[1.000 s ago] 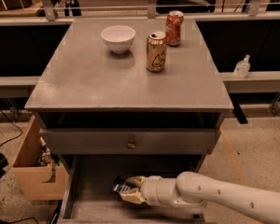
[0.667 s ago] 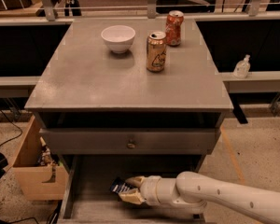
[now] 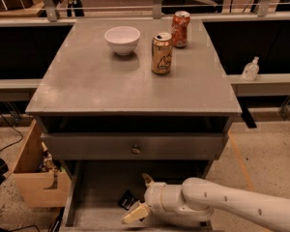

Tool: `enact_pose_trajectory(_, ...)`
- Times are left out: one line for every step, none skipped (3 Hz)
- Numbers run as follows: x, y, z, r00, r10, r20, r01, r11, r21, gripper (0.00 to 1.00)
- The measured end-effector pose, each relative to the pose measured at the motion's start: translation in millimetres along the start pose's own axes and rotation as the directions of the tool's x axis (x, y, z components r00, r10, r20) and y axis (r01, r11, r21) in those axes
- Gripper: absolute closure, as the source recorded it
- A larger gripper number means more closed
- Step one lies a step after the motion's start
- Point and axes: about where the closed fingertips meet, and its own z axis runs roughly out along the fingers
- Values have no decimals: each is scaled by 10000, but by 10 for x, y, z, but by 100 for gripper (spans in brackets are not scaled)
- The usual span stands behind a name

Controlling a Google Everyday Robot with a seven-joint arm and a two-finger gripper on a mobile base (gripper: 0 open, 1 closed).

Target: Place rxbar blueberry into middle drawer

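Note:
The middle drawer (image 3: pixel 99 185) is pulled out under the cabinet, and its grey floor and left wall show. The rxbar blueberry (image 3: pixel 127 200), a small dark wrapper, lies on the drawer floor near the front middle. My gripper (image 3: pixel 141 197) is inside the drawer just right of the bar. It is open, with one finger (image 3: pixel 147 180) behind the bar and the other (image 3: pixel 136 213) in front of it. The white arm comes in from the lower right and hides the drawer's right part.
On the cabinet top stand a white bowl (image 3: pixel 122 39), a gold can (image 3: pixel 162 53) and an orange can (image 3: pixel 180 29). A closed drawer front with a brass knob (image 3: pixel 136 149) sits above the open drawer. A cardboard box (image 3: pixel 36 180) stands at left. A small bottle (image 3: pixel 250 69) is on the right ledge.
The fingers were closed on the bar and have spread apart. The bar now lies on the drawer floor, slightly lower and left of the gripper.

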Motion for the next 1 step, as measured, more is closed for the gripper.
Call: enact_pose_trajectory(0,0,0,10000,0,0,0,10000,0,0)
